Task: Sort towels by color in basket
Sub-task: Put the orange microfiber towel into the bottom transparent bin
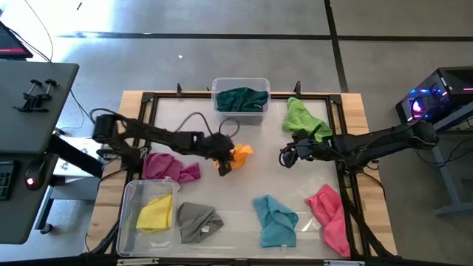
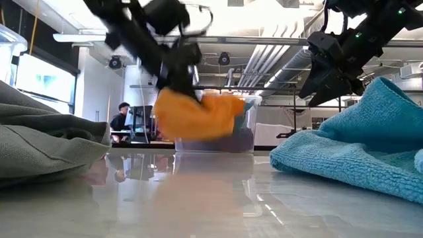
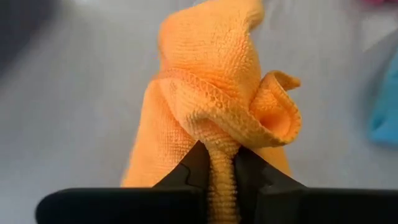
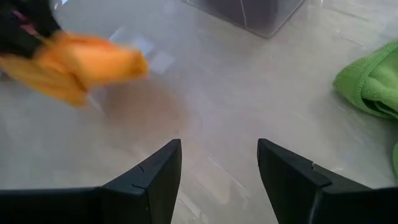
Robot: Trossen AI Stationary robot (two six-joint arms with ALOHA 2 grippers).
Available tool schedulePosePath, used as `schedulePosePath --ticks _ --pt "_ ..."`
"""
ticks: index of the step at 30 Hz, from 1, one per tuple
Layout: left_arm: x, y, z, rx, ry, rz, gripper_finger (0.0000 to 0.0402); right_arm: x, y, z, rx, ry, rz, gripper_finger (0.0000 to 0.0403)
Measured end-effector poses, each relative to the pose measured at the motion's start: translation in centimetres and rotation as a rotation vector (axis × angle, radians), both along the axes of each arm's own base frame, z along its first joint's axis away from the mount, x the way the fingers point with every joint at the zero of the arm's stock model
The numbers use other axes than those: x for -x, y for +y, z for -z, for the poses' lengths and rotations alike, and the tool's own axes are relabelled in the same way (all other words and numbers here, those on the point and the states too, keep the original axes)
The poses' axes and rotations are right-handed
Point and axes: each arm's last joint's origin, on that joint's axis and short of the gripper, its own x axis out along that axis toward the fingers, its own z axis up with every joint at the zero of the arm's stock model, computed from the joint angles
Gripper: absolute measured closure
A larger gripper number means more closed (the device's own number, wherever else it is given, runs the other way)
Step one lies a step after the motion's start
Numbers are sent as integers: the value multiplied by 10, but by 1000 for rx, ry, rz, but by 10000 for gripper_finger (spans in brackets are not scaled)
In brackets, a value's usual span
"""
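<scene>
I see my left gripper (image 3: 221,177) pinching one orange terry towel (image 3: 217,93); right gripper (image 4: 219,163) half open, empty; two clear plastic baskets (image 1: 240,111).

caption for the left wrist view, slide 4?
Left gripper pinching a fold of the orange towel between shut jaws.

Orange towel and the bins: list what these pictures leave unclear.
- Orange towel: its far end, hidden by its own folds in the left wrist view.
- Far bin: whatever lies under the dark green towel, high view.
- Near bin: whatever lies under the yellow towel, high view.
</scene>
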Motion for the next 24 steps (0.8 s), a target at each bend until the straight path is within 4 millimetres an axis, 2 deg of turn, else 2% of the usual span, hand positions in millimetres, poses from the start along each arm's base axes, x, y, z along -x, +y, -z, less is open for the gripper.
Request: schedulePosePath --ticks 3,8,12,15,18,20,24 --pt "1 -1 -32 -74 -83 51 381 0 -1 0 13 1 12 199" --pt "10 -4 -101 -141 -228 90 388 0 -1 0 34 0 29 199" --pt "25 -11 -151 -186 -212 142 388 1 -3 -1 71 3 58 199" --pt "41 -23 -183 -187 -132 196 388 2 -3 1 111 9 65 199" --pt "58 -41 -204 -145 -18 242 388 2 -4 2 140 35 45 199" --pt "72 -54 -211 -96 67 254 388 2 -5 3 152 50 33 199" --pt "103 -80 -206 74 304 182 388 1 -7 4 147 66 24 199"
